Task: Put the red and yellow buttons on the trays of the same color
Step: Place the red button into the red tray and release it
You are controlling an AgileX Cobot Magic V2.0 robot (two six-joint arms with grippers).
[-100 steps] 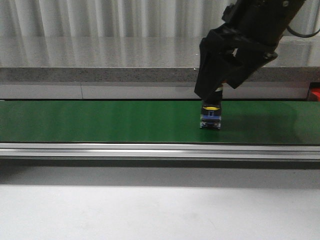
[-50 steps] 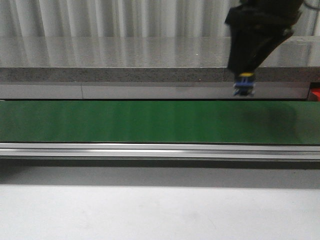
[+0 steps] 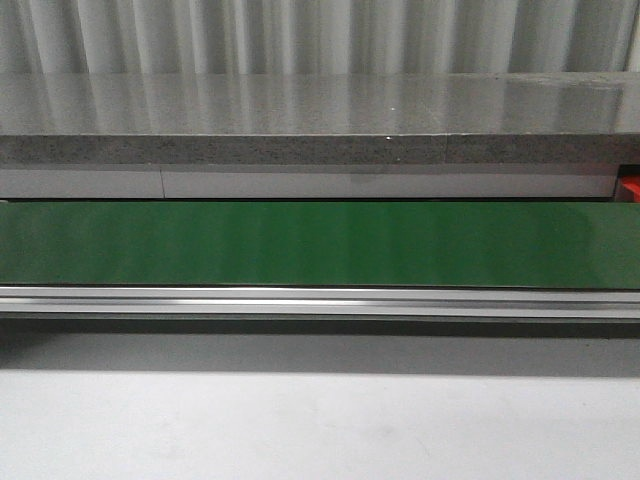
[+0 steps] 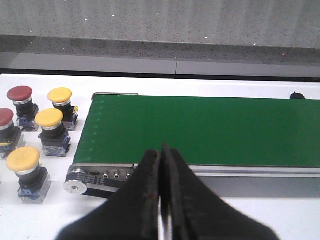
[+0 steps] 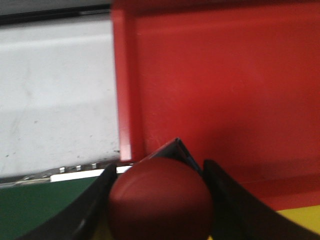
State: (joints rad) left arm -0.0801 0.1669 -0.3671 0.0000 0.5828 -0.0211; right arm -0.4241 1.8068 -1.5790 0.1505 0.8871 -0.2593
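Green belting of the conveyor [image 3: 320, 245] ran across the front view with nothing on it, an aluminium rail [image 3: 320, 300] along its near edge and a grey stone ledge [image 3: 320, 120] behind. Neither arm showed in that view.

In the left wrist view the left end effector [image 4: 161, 200] was clenched, its two dark fingers pressed together with nothing between them, hovering near the conveyor's roller end. On the white table [image 4: 50, 210] beside that end stood a cluster of push buttons: three yellow-capped ones [image 4: 60, 95] [image 4: 49, 118] [image 4: 22, 158] and two red-capped ones [image 4: 19, 93] [image 4: 5, 116], each upright on its own base.

In the right wrist view the right end effector [image 5: 159, 200] was grasping a red button [image 5: 160, 197], its domed cap filling the gap between the fingers. It hung over the red tray [image 5: 225, 75], close to the tray's raised wall next to the white table. A strip of yellow tray [image 5: 300, 220] showed at the edge beyond the red one. The picture was blurred, so I could not tell whether the button touched the tray floor.
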